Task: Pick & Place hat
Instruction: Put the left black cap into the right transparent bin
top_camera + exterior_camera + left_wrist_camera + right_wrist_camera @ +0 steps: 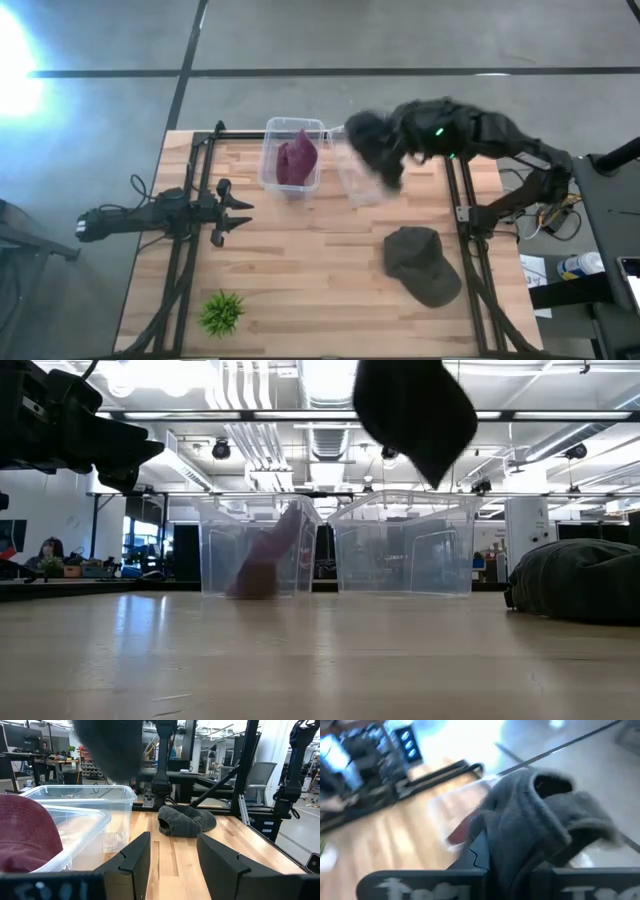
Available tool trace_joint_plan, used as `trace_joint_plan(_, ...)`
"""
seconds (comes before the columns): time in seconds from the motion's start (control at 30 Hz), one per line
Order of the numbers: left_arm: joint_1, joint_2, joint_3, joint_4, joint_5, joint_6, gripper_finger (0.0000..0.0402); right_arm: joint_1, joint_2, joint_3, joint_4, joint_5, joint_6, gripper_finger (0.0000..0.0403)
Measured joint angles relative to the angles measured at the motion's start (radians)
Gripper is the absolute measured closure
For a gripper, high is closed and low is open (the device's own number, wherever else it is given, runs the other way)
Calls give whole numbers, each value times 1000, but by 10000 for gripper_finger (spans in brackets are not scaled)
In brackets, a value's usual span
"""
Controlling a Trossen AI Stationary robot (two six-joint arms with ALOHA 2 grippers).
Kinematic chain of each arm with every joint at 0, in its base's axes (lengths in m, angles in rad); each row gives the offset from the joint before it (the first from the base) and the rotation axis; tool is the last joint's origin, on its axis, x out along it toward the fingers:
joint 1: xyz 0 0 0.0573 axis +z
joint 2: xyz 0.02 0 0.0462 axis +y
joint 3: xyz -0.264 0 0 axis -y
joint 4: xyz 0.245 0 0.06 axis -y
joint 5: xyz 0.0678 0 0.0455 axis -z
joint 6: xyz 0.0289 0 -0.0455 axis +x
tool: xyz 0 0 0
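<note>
My right gripper (388,150) is shut on a dark grey hat (368,142) and holds it in the air over the right clear bin (358,180). The low view shows the hat (415,405) hanging well above that bin (405,545). A maroon hat (297,160) lies in the left clear bin (290,155). A second dark cap (422,264) rests on the table at the near right. My left gripper (236,210) is open and empty at the table's left, pointing toward the right edge. My right gripper pinches a bunched fold of the grey hat (520,845) between its two fingers (479,854). The hat is lifted clear and droops slack from the hold, above the right bin. Which part of the hat the fingers have, I cannot tell.
A small green plant (222,312) stands at the near left corner. Black frame rails (190,260) run along both sides of the table. Bare wood lies between the bins and the near edge. Desks and equipment fill the room beyond the table.
</note>
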Motion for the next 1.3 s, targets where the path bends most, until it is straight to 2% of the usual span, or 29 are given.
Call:
trace_joint_plan(0.17, 0, 0, 0, 0, 0, 0, 246, -110, 7, -7, 17, -48, 28, 395)
trace_joint_plan(0.27, 0, 0, 0, 0, 0, 0, 246, -150, 61, -10, 16, -109, 14, 395)
trace_joint_plan(0.6, 0, 0, 0, 0, 0, 0, 246, -244, 238, -10, 60, -208, -132, 395)
trace_joint_plan(0.7, 0, 0, 0, 0, 0, 0, 246, -276, 270, -11, 130, -265, -131, 395)
trace_joint_plan(0.83, 0, 0, 0, 0, 0, 0, 246, -329, 283, 14, 222, -323, -104, 395)
trace_joint_plan(1.03, 0, 0, 0, 0, 0, 0, 246, -377, 293, 69, 258, -379, -63, 395)
trace_joint_plan(1.2, 0, 0, 0, 0, 0, 0, 246, -375, 290, 74, 290, -386, -51, 395)
trace_joint_plan(1.3, 0, 0, 0, 0, 0, 0, 246, -376, 290, 74, 248, -383, -53, 395)
